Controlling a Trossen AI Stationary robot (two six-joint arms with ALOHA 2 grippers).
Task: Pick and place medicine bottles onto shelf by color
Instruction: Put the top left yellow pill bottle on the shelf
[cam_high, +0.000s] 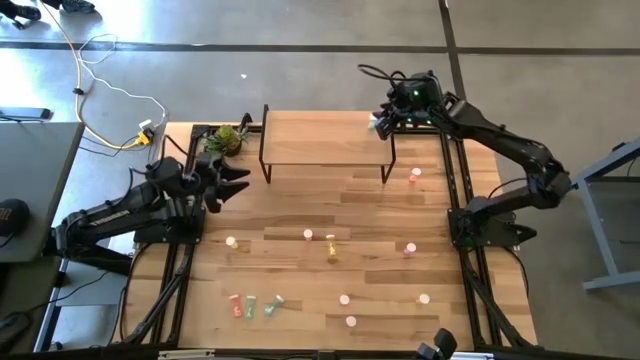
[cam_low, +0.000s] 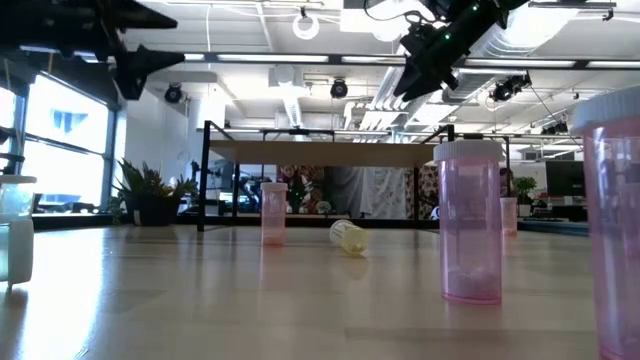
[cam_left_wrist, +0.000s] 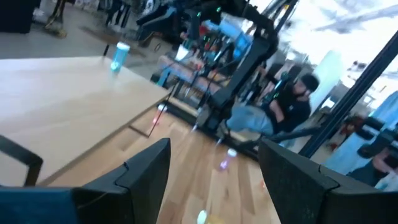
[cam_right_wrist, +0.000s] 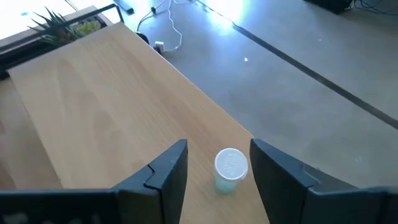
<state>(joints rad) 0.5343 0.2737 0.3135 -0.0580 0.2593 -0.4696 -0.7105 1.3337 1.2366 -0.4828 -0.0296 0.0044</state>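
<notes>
My right tool (cam_right_wrist: 214, 169) above shelf (cam_high: 325, 135) right rear corner, fingers part open, holding nothing; pale-capped bottle (cam_right_wrist: 231, 169) stands upright on shelf top between them. My left tool (cam_high: 232, 184) hovers off shelf's left end, fingers part open, empty. Other bottles (cam_high: 332, 250) scattered across table (cam_high: 300, 205) front half, some lying down.
</notes>
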